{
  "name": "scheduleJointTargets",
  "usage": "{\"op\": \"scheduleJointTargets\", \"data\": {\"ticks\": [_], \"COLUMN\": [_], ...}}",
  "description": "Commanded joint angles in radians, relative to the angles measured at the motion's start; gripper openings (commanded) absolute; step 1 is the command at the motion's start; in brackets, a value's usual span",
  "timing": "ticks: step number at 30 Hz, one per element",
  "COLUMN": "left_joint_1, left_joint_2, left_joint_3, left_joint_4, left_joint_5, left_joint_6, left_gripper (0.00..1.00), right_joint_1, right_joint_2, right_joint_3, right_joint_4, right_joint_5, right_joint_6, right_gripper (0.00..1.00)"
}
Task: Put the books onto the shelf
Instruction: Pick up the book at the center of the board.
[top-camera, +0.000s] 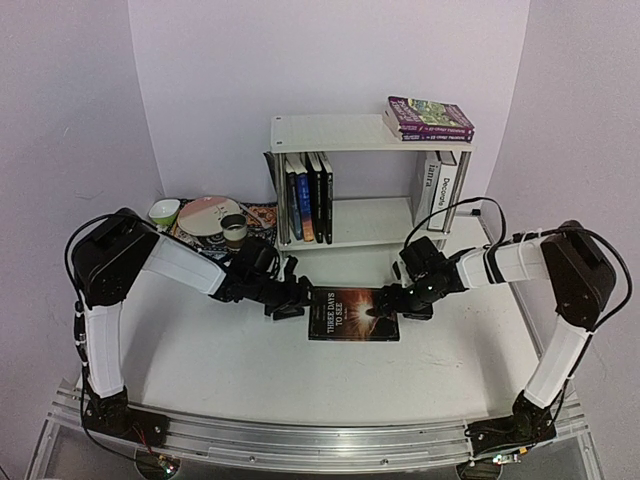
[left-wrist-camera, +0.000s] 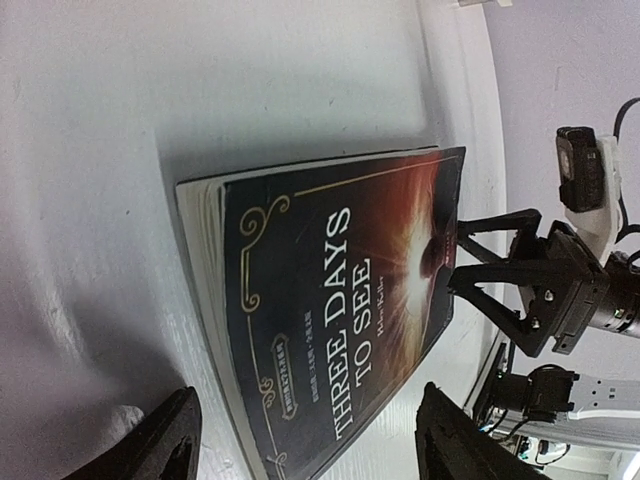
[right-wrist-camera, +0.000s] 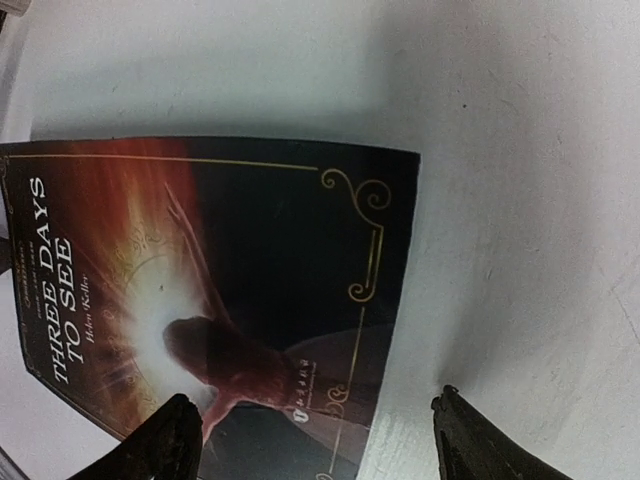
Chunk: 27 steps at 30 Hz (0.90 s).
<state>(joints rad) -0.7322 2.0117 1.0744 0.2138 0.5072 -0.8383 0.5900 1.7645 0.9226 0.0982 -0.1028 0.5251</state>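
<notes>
The dark book titled "Three Days to See" (top-camera: 354, 312) is lying flat, cover up, on the white table (top-camera: 240, 365), directly between the two claws. The left claw (top-camera: 292, 302) is sitting low at one side edge of the book, its jaws standing wide apart and gripping nothing. In its own wrist view the two black fingers (left-wrist-camera: 172, 442) are flanking the near end of the book, with bare table showing on either side (neither is pressing on the cover).

The right claw (top-camera: 393, 302) is facing it from the opposite edge, also spread wide and empty. In its wrist view one of its fingers (right-wrist-camera: 178, 440) is overlapping the cover's near edge, while the other is hanging over bare table beside the book. Seen from the left wrist, its tips are reaching the book's far edge, though I cannot tell whether they are touching it.

Beyond both claws the white shelf (top-camera: 372, 133) is standing at the back of the table. Its lower tier is holding a row of upright books (top-camera: 308, 197) on the left claw's side and two pale upright books (top-camera: 440, 188) on the right claw's side. Two purple paperbacks (top-camera: 428, 118) are lying stacked on the top board. Out past the left claw, a patterned mat with dishes (top-camera: 205, 218) is lying beside the shelf.
</notes>
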Motion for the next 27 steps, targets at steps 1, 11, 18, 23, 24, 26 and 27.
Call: {"op": "scheduleJointTargets", "data": {"ticks": [1, 11, 18, 23, 24, 26, 27], "left_joint_1": [-0.003, -0.003, -0.003, -0.003, -0.003, -0.003, -0.003], "left_joint_2": [0.066, 0.150, 0.125, 0.080, 0.076, 0.070, 0.065], "left_joint_3": [0.061, 0.161, 0.174, 0.139, 0.135, 0.133, 0.130], "left_joint_4": [-0.002, 0.006, 0.074, 0.087, 0.087, 0.087, 0.087], "left_joint_5": [-0.005, 0.068, 0.178, 0.182, 0.187, 0.209, 0.215], "left_joint_6": [-0.006, -0.026, -0.066, -0.054, -0.053, -0.056, -0.057], "left_gripper": [0.73, 0.42, 0.20, 0.00, 0.00, 0.00, 0.00], "right_joint_1": [-0.009, -0.009, -0.009, -0.009, -0.009, -0.009, -0.009], "right_joint_2": [0.056, 0.097, 0.078, 0.064, 0.058, 0.046, 0.036], "right_joint_3": [0.030, 0.049, 0.041, 0.032, 0.029, 0.023, 0.020], "right_joint_4": [-0.047, -0.035, -0.035, -0.037, -0.038, -0.040, -0.045], "right_joint_5": [-0.081, -0.179, -0.190, -0.178, -0.177, -0.171, -0.165], "right_joint_6": [0.041, 0.027, 0.010, 0.002, -0.001, -0.009, -0.016], "right_gripper": [0.73, 0.32, 0.30, 0.30, 0.32, 0.35, 0.39]}}
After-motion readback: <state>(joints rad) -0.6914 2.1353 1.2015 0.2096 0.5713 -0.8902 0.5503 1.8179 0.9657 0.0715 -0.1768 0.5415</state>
